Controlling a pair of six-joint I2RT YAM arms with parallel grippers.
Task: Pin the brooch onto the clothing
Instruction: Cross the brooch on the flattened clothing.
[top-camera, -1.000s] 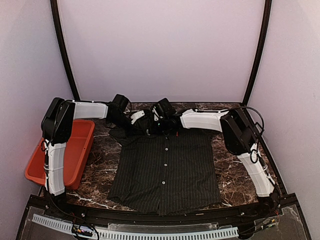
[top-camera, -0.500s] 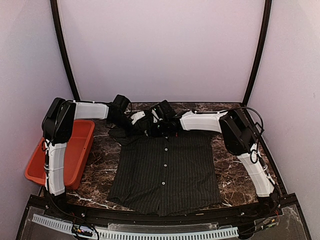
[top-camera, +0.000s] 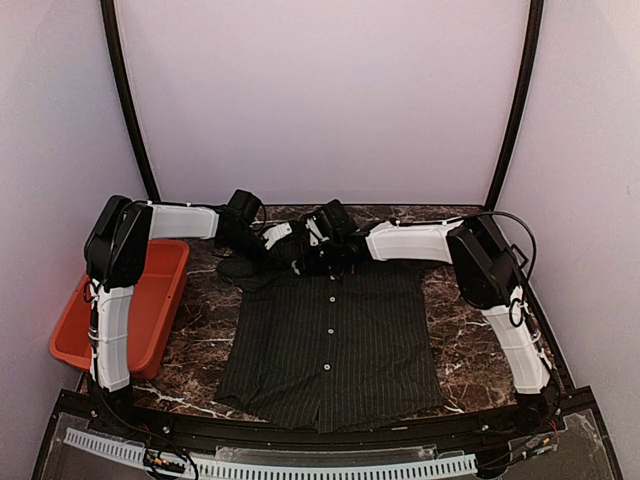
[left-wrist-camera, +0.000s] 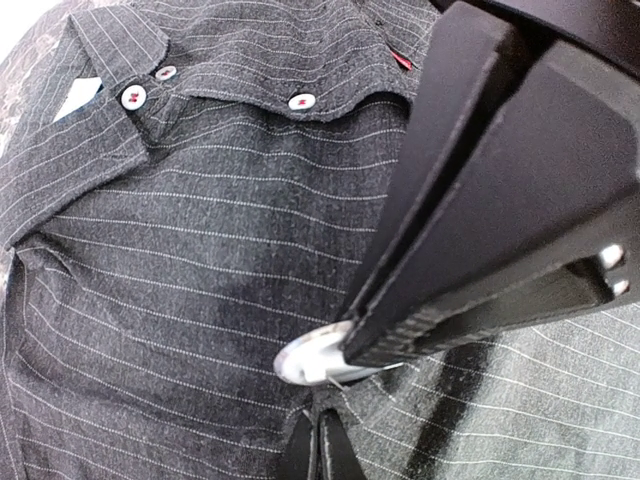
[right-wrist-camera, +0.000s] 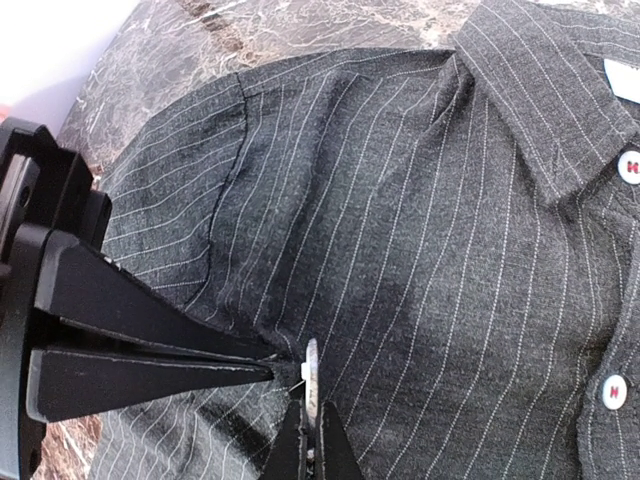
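The clothing (top-camera: 330, 340), a dark pinstriped shirt, lies flat on the marble table, collar at the far side. Both grippers meet at its chest, left of the collar. My left gripper (left-wrist-camera: 320, 425) is shut on a small raised fold of the cloth (left-wrist-camera: 180, 250). My right gripper (right-wrist-camera: 312, 418) is shut on the brooch (right-wrist-camera: 312, 378), a small silver disc seen edge-on, with its thin pin pointing at the pinched fold. In the left wrist view the brooch (left-wrist-camera: 305, 362) shows under the right gripper's fingertips (left-wrist-camera: 400, 330), pressed against the fabric.
An orange bin (top-camera: 150, 290) stands at the left edge of the table (top-camera: 465, 350). White buttons (left-wrist-camera: 132, 96) and a tiny red tag (left-wrist-camera: 402, 61) sit close to the collar. Curved black frame posts rise at the back corners.
The right arm's elbow has drifted slightly to the right. Both grippers stay shut at the same spot on the shirt.
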